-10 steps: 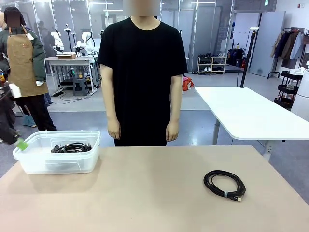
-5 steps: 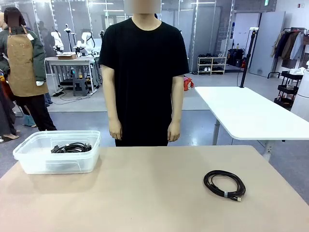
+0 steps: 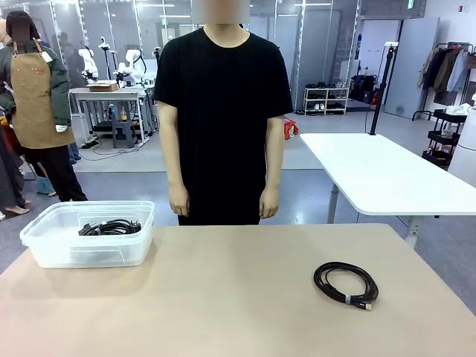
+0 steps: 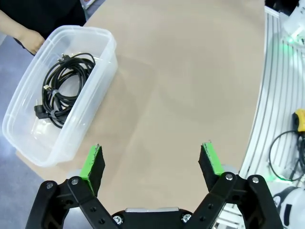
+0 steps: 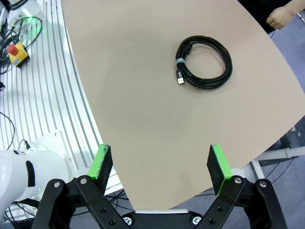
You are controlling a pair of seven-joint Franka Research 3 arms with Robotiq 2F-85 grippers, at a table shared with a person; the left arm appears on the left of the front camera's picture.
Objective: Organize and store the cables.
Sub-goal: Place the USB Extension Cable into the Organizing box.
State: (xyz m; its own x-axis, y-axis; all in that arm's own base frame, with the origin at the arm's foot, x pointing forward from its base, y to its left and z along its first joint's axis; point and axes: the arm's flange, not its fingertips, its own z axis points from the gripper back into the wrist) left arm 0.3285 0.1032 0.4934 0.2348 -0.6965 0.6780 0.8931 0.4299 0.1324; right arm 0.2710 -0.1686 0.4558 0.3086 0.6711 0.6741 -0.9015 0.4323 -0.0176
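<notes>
One coiled black cable (image 3: 346, 282) lies flat on the tan table at the right; the right wrist view has this cable (image 5: 203, 62) far ahead of my open right gripper (image 5: 160, 167), which hangs high over the table's near edge. More coiled black cables (image 3: 110, 227) sit inside a clear plastic bin (image 3: 44, 253) at the table's far left. From the left wrist the bin (image 4: 102, 81) and its cables (image 4: 64, 88) lie ahead and to the left of my open left gripper (image 4: 153, 162). Both grippers hold nothing.
A person in a black shirt stands at the far side, hands (image 3: 178, 201) hanging by the thighs. A white table (image 3: 387, 175) stands beyond at the right. A ribbed white platform with loose cords (image 4: 286, 152) runs along the table's near edge.
A green-tipped dark object at the far left edge beside the bin has left the front view. The cables, bin and person have stayed put.
</notes>
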